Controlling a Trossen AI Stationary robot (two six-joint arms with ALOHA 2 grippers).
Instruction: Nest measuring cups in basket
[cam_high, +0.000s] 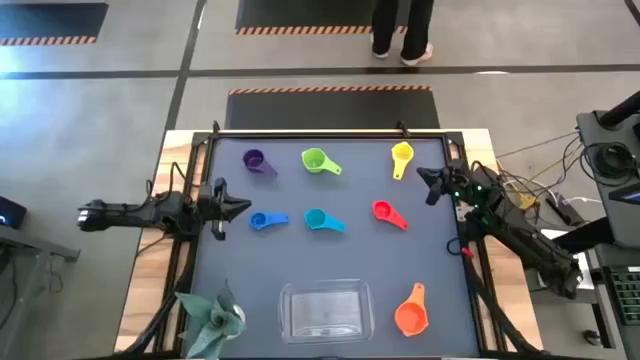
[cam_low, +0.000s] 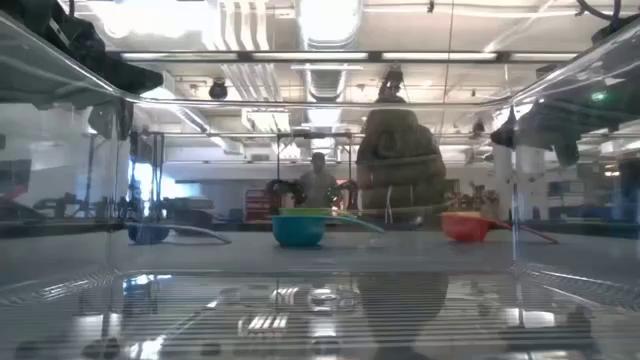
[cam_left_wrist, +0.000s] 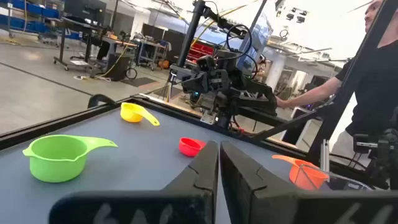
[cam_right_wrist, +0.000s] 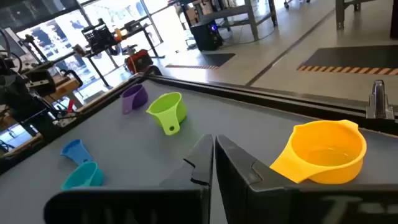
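A: Stock check, pls. Cups?

B: Seven, all loose on the table, none in the basket (cam_high: 325, 310) yet. Far row: purple cup (cam_high: 257, 162), green cup (cam_high: 317, 161), yellow cup (cam_high: 402, 155). Mid row: blue cup (cam_high: 265, 220), teal cup (cam_high: 320, 220), red cup (cam_high: 385, 212). Orange cup (cam_high: 412, 314) sits near edge, just beside the basket's right side. Basket itself: clear, nothing in it, near edge centre. Toy plant (cam_high: 212, 316) to its left, not part of the job.

A: Arms?

B: Left gripper (cam_high: 240, 207) at left side of table, beside blue cup, fingers together, holding nothing. Right gripper (cam_high: 424, 180) at right side, between yellow and red cups, fingers also together, nothing held. Neither touches a cup.

A: Step in hand?

B: My read: first pick, not begun. Suggest biggest cup first. Orange looks the largest, and it's closest to the basket, so right arm's job. Then next sizes down so each drops inside the last.

A: Tips?

B: Open fingers before descending. Pinch the rim or handle, not the round wall; likely slips. Set it flat, mouth up, handle clear of basket wall. Keep arms apart over the basket: one at a time.
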